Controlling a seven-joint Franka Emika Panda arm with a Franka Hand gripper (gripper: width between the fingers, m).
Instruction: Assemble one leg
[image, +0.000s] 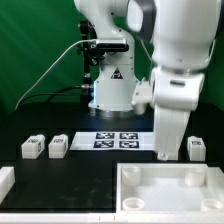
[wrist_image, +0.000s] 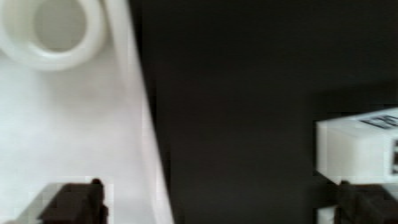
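A leg (wrist_image: 363, 142), a small white block with a black-and-white tag, lies on the black table just ahead of one of my fingers (wrist_image: 365, 204), not between the jaws. My gripper (wrist_image: 219, 205) is open and empty over bare black table, between this leg and the tray's edge. In the exterior view my gripper (image: 167, 152) hangs low at the tray's far edge, and this leg (image: 196, 148) lies just behind it. Two more legs (image: 33, 148) (image: 58, 146) lie at the exterior view's left.
The large white tray (image: 150, 195) with round corner sockets fills the front right; one socket (wrist_image: 63, 35) shows in the wrist view. The marker board (image: 115, 140) lies mid-table. A white part (image: 5, 180) sits at the front left edge.
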